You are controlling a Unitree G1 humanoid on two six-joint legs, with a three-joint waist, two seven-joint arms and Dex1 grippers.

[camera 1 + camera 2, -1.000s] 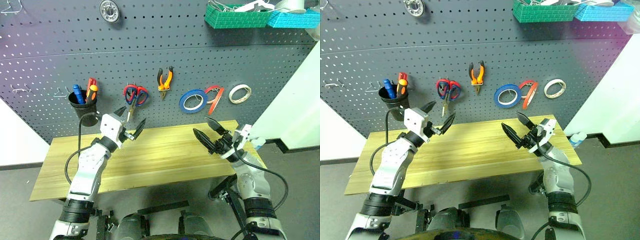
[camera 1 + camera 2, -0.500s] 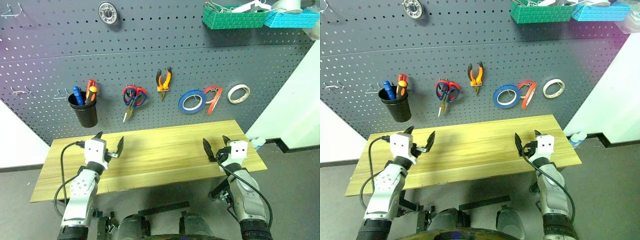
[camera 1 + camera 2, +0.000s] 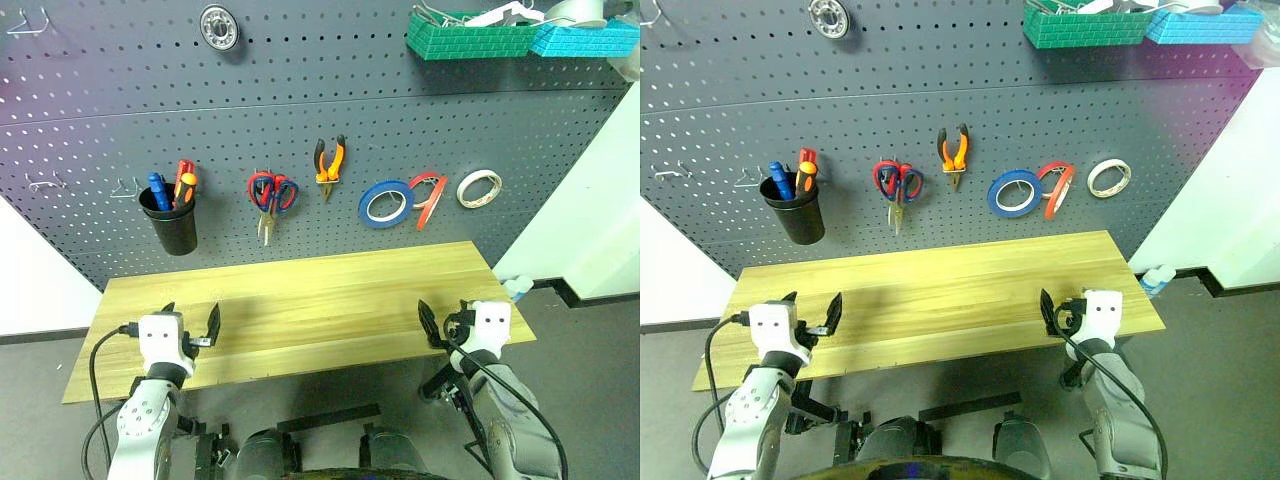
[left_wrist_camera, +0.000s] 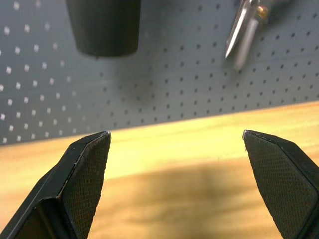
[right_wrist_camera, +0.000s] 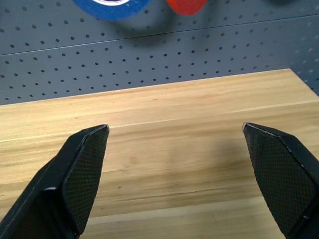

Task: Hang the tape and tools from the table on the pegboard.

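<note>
On the pegboard (image 3: 300, 90), the task's things already hang in a row above the table (image 3: 320, 300), whose planks carry nothing. The red tape (image 3: 428, 197) sits on a hook between the blue roll (image 3: 385, 203) and the cream-white roll (image 3: 480, 187), tilted edge-on and just beside the blue one. The orange-and-black pliers (image 3: 329, 160) hang nose down beside a pair of scissors (image 3: 270, 197), whose handles look red with a darker loop mixed in; whether the black-handled pair hangs there too cannot be told. A black cup (image 3: 172, 224) holds several screwdrivers (image 3: 170, 185), one with an orange-and-black handle.

The left gripper (image 3: 190, 325) hovers low over the near left edge of the table, jaws wide apart and holding nothing. The right gripper (image 3: 441, 325) hovers over the near right edge, likewise spread and empty.

Judged from this layout, the hanging looks done. Should any piece need resetting, the tape is probably light and stiff enough to pinch across its thin rim, though its smooth sides may slip. The pliers seem heavier and rigid, best taken by the rubbery handles; the slim screwdriver would roll easily and is best gripped at its handle.
</note>
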